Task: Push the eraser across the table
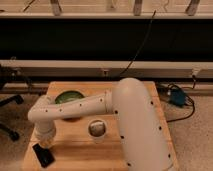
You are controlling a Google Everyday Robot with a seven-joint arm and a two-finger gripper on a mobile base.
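Note:
A dark flat eraser lies near the front left corner of the wooden table. My white arm reaches from the right across the table to the left. The gripper points down at the end of the arm, right above the far end of the eraser and close to it. Whether it touches the eraser I cannot tell.
A green bowl sits at the back left of the table, partly behind the arm. A white cup stands near the middle front. A blue box and cables lie on the floor at the right. A chair base stands at the left.

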